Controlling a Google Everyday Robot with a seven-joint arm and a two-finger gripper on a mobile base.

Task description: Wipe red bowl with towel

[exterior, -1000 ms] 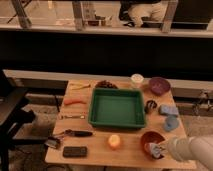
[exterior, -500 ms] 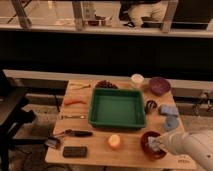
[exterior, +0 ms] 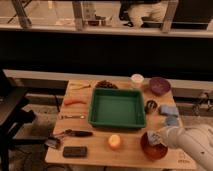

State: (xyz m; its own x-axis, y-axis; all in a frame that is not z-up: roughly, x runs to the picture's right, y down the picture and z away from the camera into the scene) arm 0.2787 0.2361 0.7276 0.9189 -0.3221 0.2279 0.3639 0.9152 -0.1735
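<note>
Red bowl [exterior: 154,148]: stands at the front right corner of the desk [exterior: 100,150], near its front edge. Contents: a pale towel [exterior: 155,139], bunched, lying over the bowl's rear half.

Pincer [exterior: 159,139]: at the bowl, over its rim on the right side, on the end of a white arm [exterior: 192,143] entering from the lower right. It meets the towel; its fingers are closed on the cloth.

Green tray [exterior: 117,108]: rectangular, centre of the desk, just behind and left of the bowl. Nothing visible inside.

Purple bowl [exterior: 160,85]: rear right corner. Contents not discernible.

White cup [exterior: 137,80]: rear edge, between the tray and the purple bowl.

Orange fruit [exterior: 115,142]: in front of the tray, left of the red bowl, apart from it.

Blue cloths [exterior: 169,114]: right edge, behind the arm.

Change from half a second ago: the arm has shifted toward the rear of the bowl, and the towel with it; the other items keep their places.
</note>
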